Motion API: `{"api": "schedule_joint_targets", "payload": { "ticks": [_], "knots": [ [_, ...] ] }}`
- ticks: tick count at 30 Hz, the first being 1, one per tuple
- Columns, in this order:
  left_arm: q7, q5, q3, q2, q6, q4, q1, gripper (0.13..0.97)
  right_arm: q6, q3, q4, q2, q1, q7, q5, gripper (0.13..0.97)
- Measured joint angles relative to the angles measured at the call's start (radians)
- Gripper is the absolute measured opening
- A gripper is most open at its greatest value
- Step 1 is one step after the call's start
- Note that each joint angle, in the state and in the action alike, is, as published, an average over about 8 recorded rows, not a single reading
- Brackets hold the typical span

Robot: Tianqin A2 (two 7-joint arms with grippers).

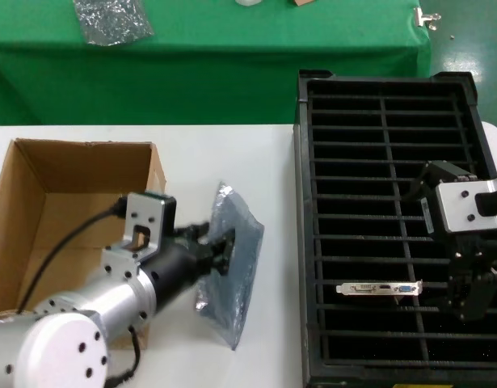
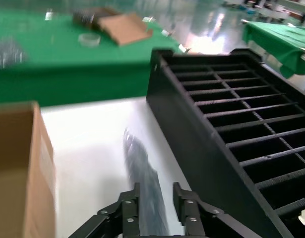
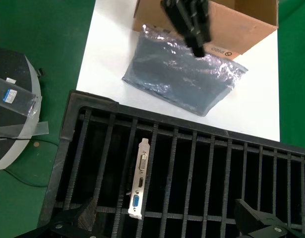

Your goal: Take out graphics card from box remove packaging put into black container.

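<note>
The graphics card stands in a slot of the black container (image 1: 393, 162); its silver bracket (image 1: 379, 288) with a blue and a white port shows on top. It is also in the right wrist view (image 3: 139, 178). My right gripper (image 1: 474, 301) hovers above the container just right of the card, open and empty (image 3: 167, 228). The grey-blue packaging (image 1: 232, 275) stands tilted up at my left gripper over the white table between the box (image 1: 38, 202) and the container. My left gripper (image 2: 156, 192) is just starting to open to let go of the bag's (image 2: 145, 178) edge.
A green-clothed table (image 1: 232, 73) runs along the back with a silvery bag (image 1: 111, 20) and cardboard scraps (image 2: 125, 27) on it. A round grey stand (image 3: 13, 109) sits on the floor beside the container. The box is open at the top.
</note>
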Motion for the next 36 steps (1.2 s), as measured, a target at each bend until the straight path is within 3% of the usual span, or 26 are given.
{"api": "schedule_joint_targets", "payload": {
  "ticks": [5, 10, 17, 19, 23, 31, 36],
  "knots": [
    [0.109, -0.003, 0.014, -0.027, -0.006, -0.098, -0.007, 0.322, 0.0, 0.0, 0.0, 0.0, 0.0, 0.0, 0.0, 0.966],
    [0.231, 0.008, 0.024, -0.042, -0.058, -0.184, -0.016, 0.422, 0.0, 0.0, 0.0, 0.0, 0.0, 0.0, 0.0, 0.966],
    [0.357, 0.017, 0.033, -0.042, -0.151, -0.209, -0.013, 0.585, 0.027, 0.013, -0.003, -0.009, -0.022, -0.01, 0.011, 0.966],
    [0.369, -0.005, 0.033, -0.046, -0.164, -0.202, -0.007, 0.639, 0.051, 0.025, -0.006, -0.017, -0.041, -0.019, 0.021, 0.966],
    [0.396, -0.066, 0.031, -0.057, -0.197, -0.183, 0.01, 0.639, 0.115, 0.057, -0.015, -0.038, -0.093, -0.043, 0.046, 0.966],
    [0.484, -0.212, 0.029, -0.081, -0.29, -0.137, 0.049, 0.814, 0.273, 0.136, -0.035, -0.09, -0.222, -0.103, 0.11, 0.966],
    [0.541, -0.306, 0.028, -0.097, -0.351, -0.108, 0.075, 0.868, 0.375, 0.187, -0.048, -0.123, -0.304, -0.142, 0.151, 0.966]
  ]
}}
